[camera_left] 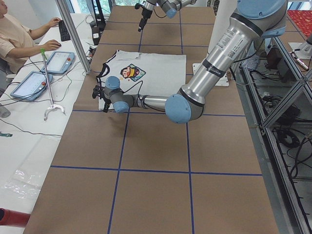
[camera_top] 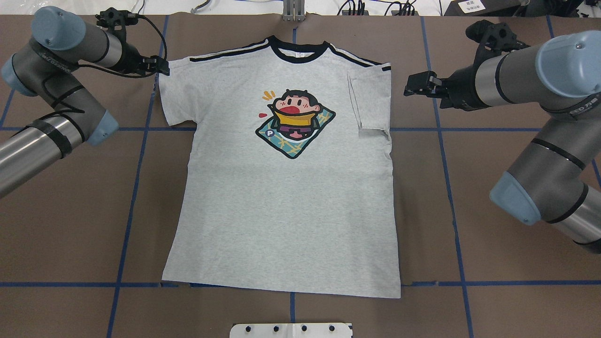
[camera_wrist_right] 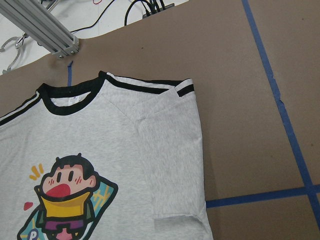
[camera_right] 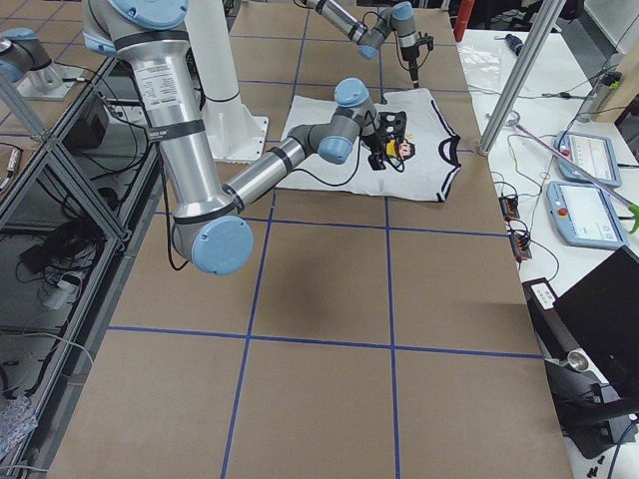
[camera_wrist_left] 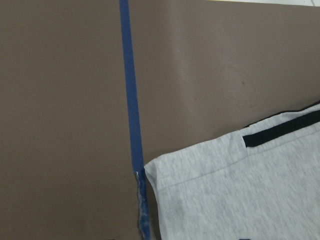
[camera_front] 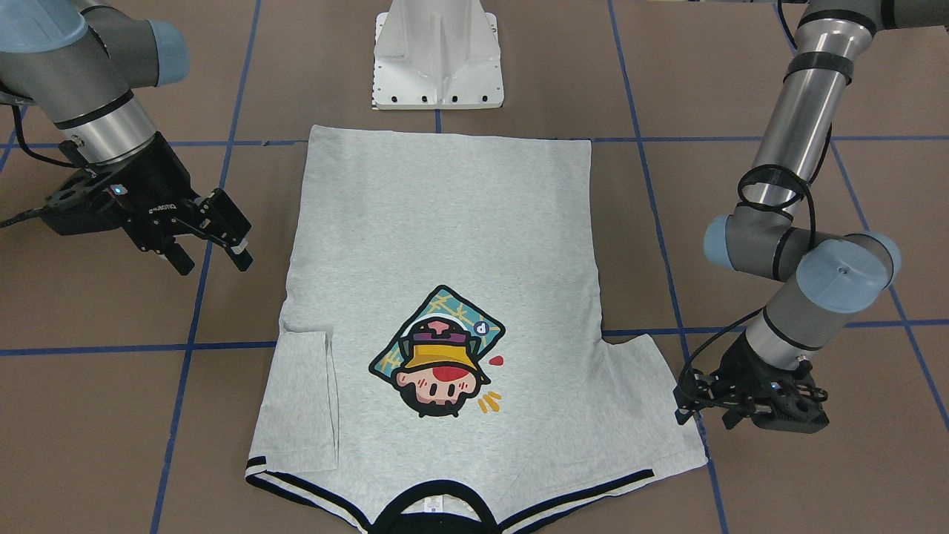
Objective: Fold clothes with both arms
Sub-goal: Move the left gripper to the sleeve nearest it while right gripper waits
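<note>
The grey T-shirt [camera_top: 281, 211] lies flat on the brown table, cartoon print up and black collar at the far edge. It also shows in the front view [camera_front: 445, 215]. Its sleeve [camera_top: 373, 105] on my right side is folded in over the body. The other sleeve [camera_top: 171, 98] lies spread out. My left gripper [camera_top: 162, 66] is low at that sleeve's outer corner, open and empty. The left wrist view shows mostly bare table and that sleeve corner [camera_wrist_left: 240, 200]. My right gripper [camera_top: 409, 88] is open and empty, just outside the folded sleeve. It also shows in the front view [camera_front: 211, 261].
The white pedestal base [camera_front: 437, 67] stands at the near hem of the shirt. Blue tape lines [camera_top: 136, 178] cross the table. An operator [camera_left: 14, 39] sits at a side table with tablets [camera_left: 58, 61]. An aluminium post [camera_wrist_right: 40, 25] stands beyond the collar.
</note>
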Available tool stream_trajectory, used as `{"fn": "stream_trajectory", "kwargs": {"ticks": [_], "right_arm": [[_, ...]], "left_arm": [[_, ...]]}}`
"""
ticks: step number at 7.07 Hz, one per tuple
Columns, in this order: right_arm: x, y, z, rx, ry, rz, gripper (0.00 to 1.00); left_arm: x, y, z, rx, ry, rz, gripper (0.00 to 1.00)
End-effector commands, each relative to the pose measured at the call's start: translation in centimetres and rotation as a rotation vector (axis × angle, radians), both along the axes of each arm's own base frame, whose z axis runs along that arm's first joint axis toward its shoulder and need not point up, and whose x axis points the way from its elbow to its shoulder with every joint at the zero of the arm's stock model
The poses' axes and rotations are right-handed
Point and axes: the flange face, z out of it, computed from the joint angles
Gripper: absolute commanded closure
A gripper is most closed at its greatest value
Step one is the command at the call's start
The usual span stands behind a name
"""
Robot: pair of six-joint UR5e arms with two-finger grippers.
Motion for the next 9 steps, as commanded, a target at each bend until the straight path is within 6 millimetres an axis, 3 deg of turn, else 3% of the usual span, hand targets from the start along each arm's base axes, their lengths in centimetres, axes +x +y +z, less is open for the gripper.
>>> {"fn": "stream_trajectory", "kwargs": {"ticks": [1, 6, 7, 8, 9], "right_arm": [[-0.3, 0.0, 0.3, -0.002, 0.006, -0.004, 0.00], [-0.5, -0.3, 0.9, 0.005, 0.029, 0.011, 0.00], [-0.6, -0.4, 1.0, 0.002, 0.031, 0.011, 0.00], [-0.6, -0.4, 1.2, 0.000, 0.033, 0.011, 0.00], [-0.5, -0.4, 1.3, -0.001, 0.034, 0.013, 0.00]], "left_arm": [[1.5, -1.5, 0.3, -0.006, -0.019, -0.013, 0.29], [2.1, -2.6, 0.9, -0.012, -0.032, -0.024, 0.48], [2.2, -2.8, 0.6, -0.009, -0.031, -0.025, 0.57], [2.2, -2.8, 0.7, -0.011, -0.033, -0.025, 0.82], [2.2, -2.8, 0.6, -0.010, -0.032, -0.025, 1.00]]}}
